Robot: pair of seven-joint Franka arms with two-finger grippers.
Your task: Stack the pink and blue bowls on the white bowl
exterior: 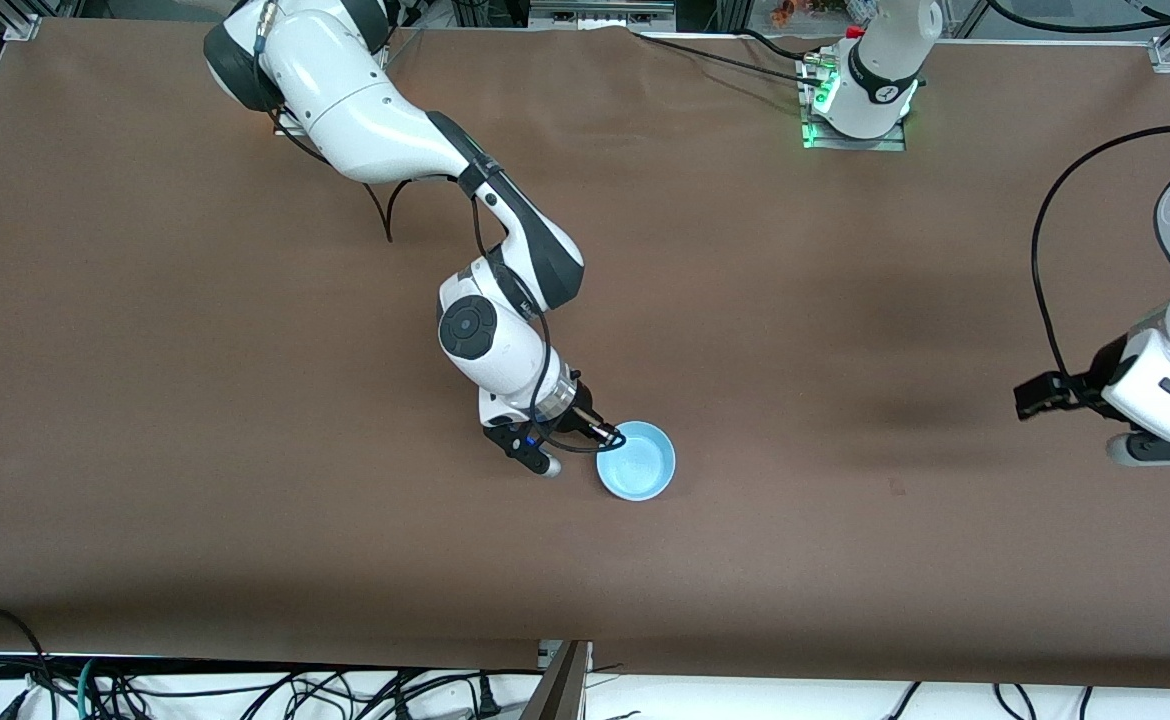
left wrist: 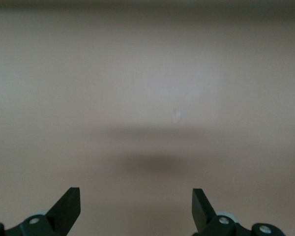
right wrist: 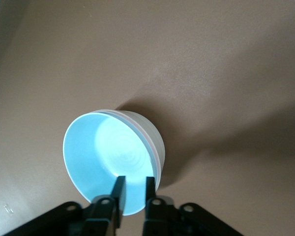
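The light blue bowl (exterior: 636,461) sits near the middle of the table. In the right wrist view it (right wrist: 108,157) lies nested on top of a stack. A thin pale pink bowl rim (right wrist: 148,139) shows just under it, inside the white bowl's outer wall (right wrist: 159,147). My right gripper (exterior: 597,437) is at the stack's rim on the side toward the right arm's end. Its fingers (right wrist: 119,189) stand a small gap apart over the blue bowl's edge, with blue showing between them, gripping nothing (right wrist: 134,188). My left gripper (exterior: 1160,452) moves open and empty over bare table (left wrist: 136,202).
Brown table surface (exterior: 845,560) lies all round the stack. Cables hang along the table's edge nearest the front camera (exterior: 245,690). The left arm's base (exterior: 860,100) stands at the table's back edge.
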